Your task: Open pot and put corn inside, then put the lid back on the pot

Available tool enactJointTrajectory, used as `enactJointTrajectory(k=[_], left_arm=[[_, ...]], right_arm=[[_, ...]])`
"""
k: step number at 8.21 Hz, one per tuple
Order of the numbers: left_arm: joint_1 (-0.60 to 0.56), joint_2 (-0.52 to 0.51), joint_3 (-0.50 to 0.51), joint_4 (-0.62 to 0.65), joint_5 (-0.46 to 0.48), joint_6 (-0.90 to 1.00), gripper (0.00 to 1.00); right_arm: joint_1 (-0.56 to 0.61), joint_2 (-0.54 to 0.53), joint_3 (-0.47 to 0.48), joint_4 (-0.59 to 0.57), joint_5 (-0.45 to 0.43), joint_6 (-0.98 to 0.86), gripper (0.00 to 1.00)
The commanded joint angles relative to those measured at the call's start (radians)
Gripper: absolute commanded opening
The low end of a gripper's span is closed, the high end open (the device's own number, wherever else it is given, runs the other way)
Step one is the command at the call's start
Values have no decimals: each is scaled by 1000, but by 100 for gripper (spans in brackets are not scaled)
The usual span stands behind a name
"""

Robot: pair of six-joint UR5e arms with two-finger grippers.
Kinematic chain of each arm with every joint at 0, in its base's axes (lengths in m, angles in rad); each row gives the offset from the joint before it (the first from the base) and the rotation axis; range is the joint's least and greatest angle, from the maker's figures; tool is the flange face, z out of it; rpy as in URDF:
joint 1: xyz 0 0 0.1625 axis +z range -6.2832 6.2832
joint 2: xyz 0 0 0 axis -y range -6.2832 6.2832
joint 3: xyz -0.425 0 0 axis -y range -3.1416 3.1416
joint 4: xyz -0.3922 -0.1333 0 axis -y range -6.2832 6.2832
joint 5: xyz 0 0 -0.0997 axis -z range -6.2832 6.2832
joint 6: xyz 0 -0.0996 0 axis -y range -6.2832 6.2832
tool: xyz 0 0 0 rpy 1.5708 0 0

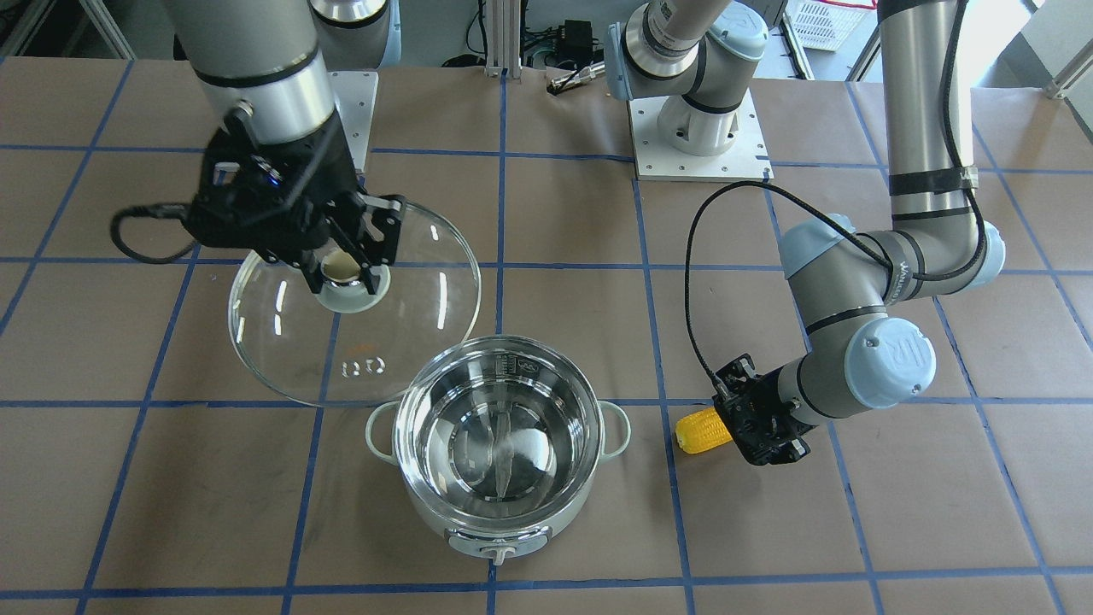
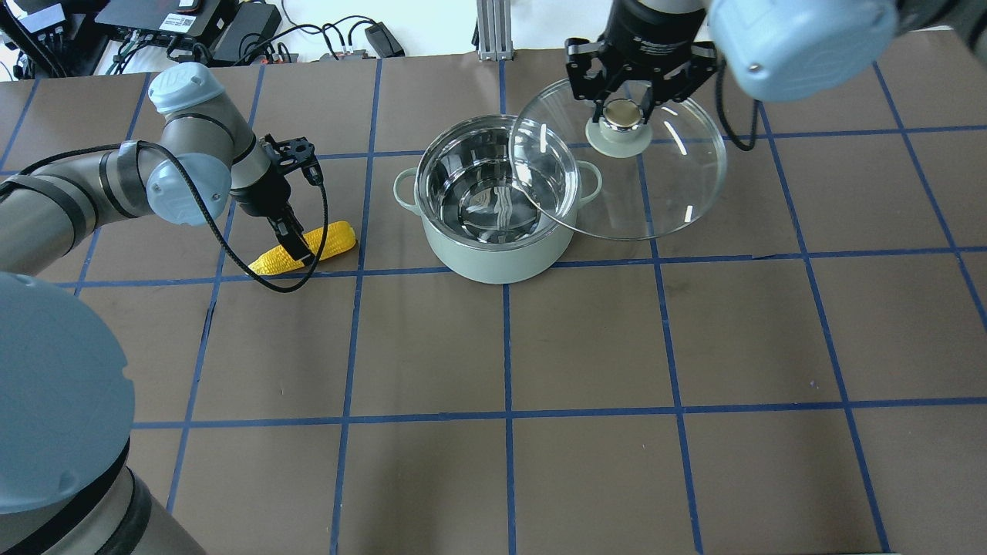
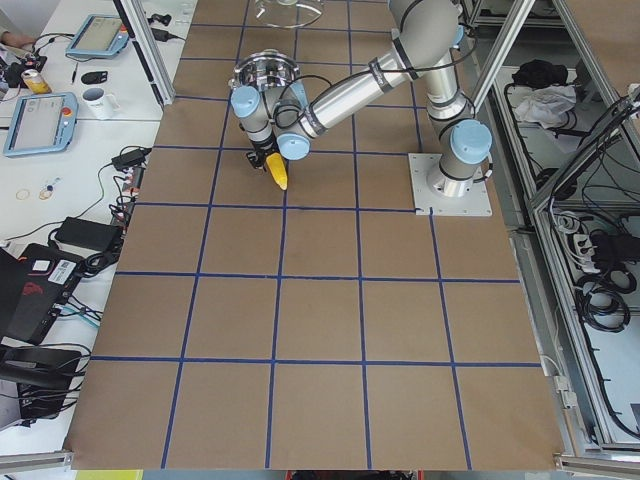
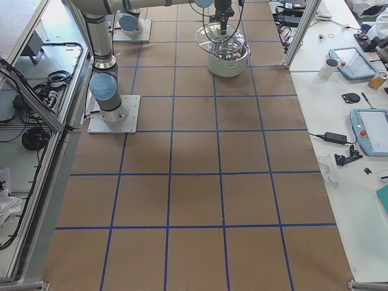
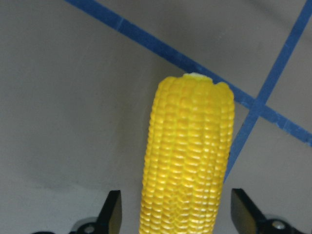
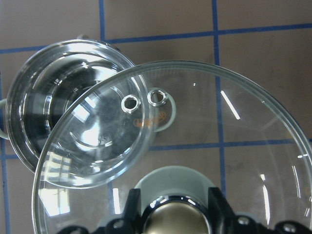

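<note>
Gleaming round steel pot, clear glass lid, knobbly yellow corn

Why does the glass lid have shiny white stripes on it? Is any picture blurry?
Front-facing view: the white stripes on the lid are light glaring off curved glass. Overhead view: the same streaks, plus wavy reflections inside the steel pot. Right wrist view: more glare streaks, with the pot showing through the glass. Left wrist view: the corn looks sharp, not blurry.
</note>
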Motion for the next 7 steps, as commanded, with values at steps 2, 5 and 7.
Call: enactJointTrajectory(k=[2, 5, 7], left_arm=[[0, -7, 2, 1, 8, 6, 39], [0, 18, 6, 7, 17, -23, 6], [0, 68, 11, -22, 110, -49, 0]], right_arm=[[-104, -152, 95, 116, 2, -115, 8], [-105, -152, 95, 113, 8, -121, 9], [-105, -152, 95, 113, 8, -131, 9]])
